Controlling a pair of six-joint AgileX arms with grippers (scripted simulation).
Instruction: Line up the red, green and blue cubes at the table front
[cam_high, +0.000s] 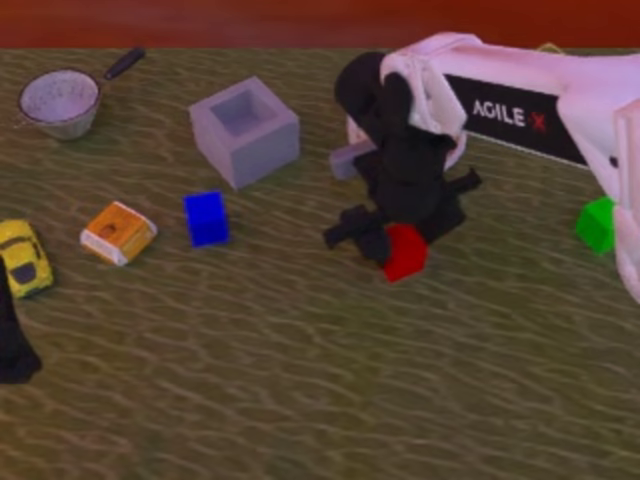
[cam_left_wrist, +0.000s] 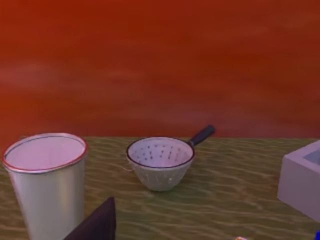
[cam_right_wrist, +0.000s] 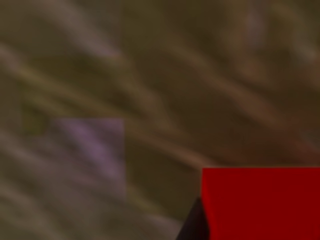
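Observation:
My right gripper (cam_high: 397, 238) reaches from the right to the table's (cam_high: 300, 380) middle and is shut on the red cube (cam_high: 405, 252). In the right wrist view the red cube (cam_right_wrist: 260, 202) fills a corner, with a dark fingertip (cam_right_wrist: 192, 225) against its side. The blue cube (cam_high: 206, 218) rests left of centre. The green cube (cam_high: 597, 223) sits at the far right, partly behind the right arm. My left gripper (cam_high: 12, 355) is parked at the left edge, open and holding nothing; only one of its fingers (cam_left_wrist: 100, 222) shows in its wrist view.
A hollow grey block (cam_high: 245, 130) stands behind the blue cube. At the left are an orange-and-white box (cam_high: 118, 232), a yellow toy car (cam_high: 25, 258) and a strainer (cam_high: 60, 100). A metal cup (cam_left_wrist: 47, 185) shows in the left wrist view. A small grey object (cam_high: 345, 160) is half hidden by the right arm.

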